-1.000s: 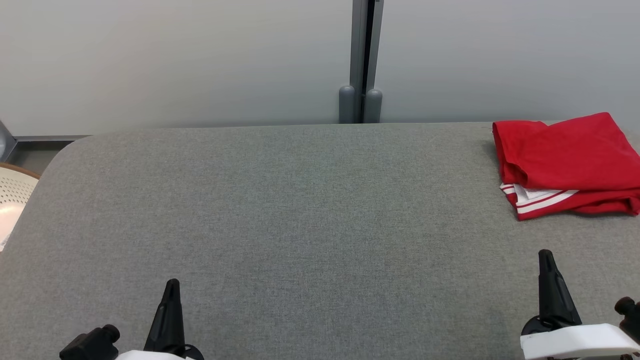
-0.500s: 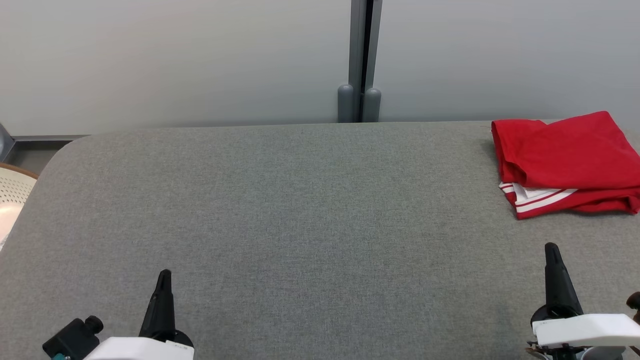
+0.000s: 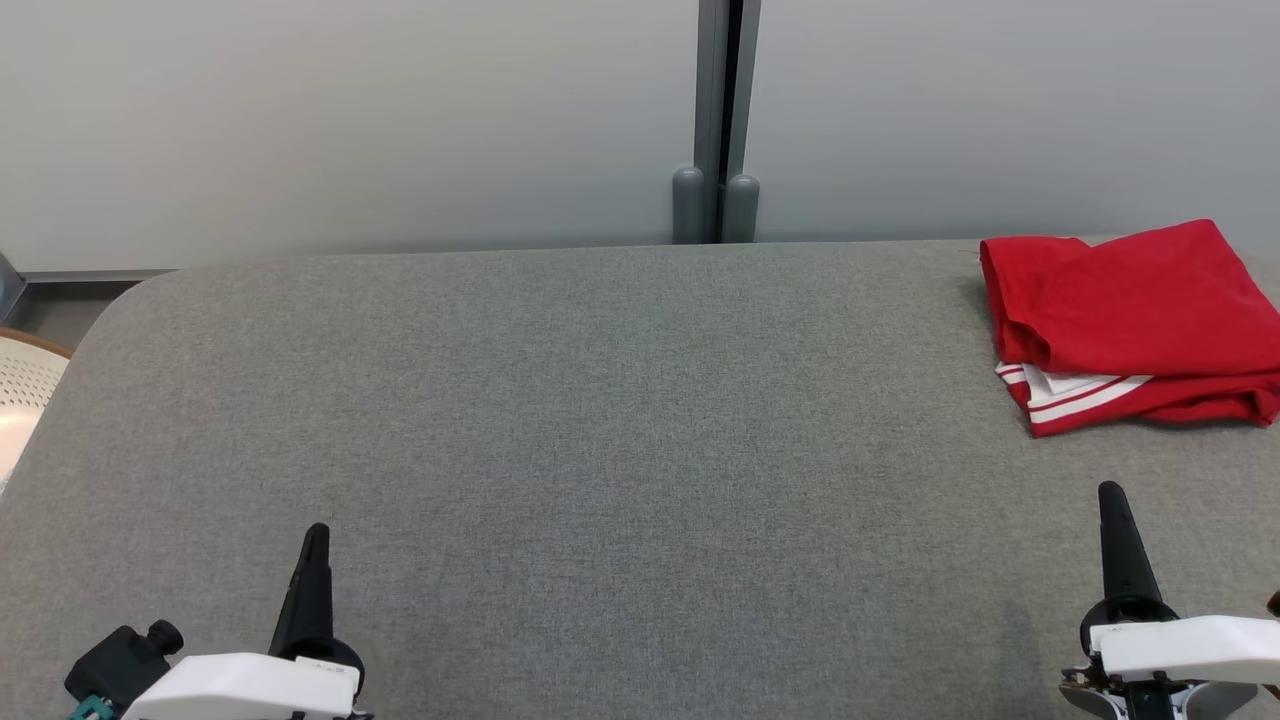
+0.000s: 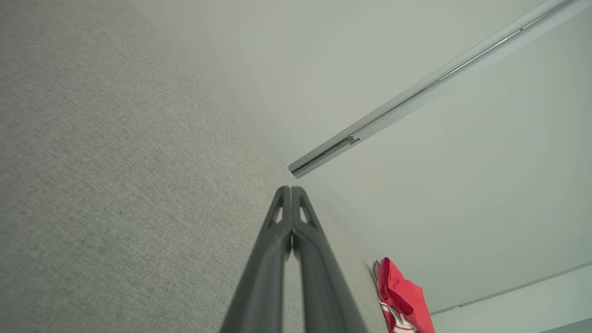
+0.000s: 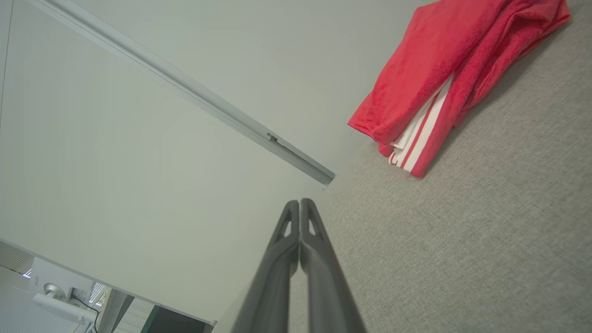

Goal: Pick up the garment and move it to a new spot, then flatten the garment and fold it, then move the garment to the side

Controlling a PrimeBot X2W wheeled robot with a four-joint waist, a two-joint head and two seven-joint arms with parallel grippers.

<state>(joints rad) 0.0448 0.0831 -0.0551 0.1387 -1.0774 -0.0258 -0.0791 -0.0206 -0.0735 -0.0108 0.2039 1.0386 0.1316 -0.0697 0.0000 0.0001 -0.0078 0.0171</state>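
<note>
A red garment (image 3: 1135,320) with white stripes lies folded at the far right of the grey table (image 3: 600,420); it also shows as the garment (image 5: 439,83) in the right wrist view and small as the garment (image 4: 400,296) in the left wrist view. My left gripper (image 3: 315,535) is shut and holds nothing, low at the front left. My right gripper (image 3: 1112,495) is shut and holds nothing, at the front right, well short of the garment. Both wrist views show the fingers (image 4: 290,222) (image 5: 299,231) pressed together.
A pale wall with a grey vertical post (image 3: 718,120) rises behind the table. A perforated white round object (image 3: 25,400) sits past the table's left edge. The table's corner at the far left is rounded.
Both grippers have moved slightly away from the table's front edge, the left also drifting left and the right a little right. The garment has not moved.
</note>
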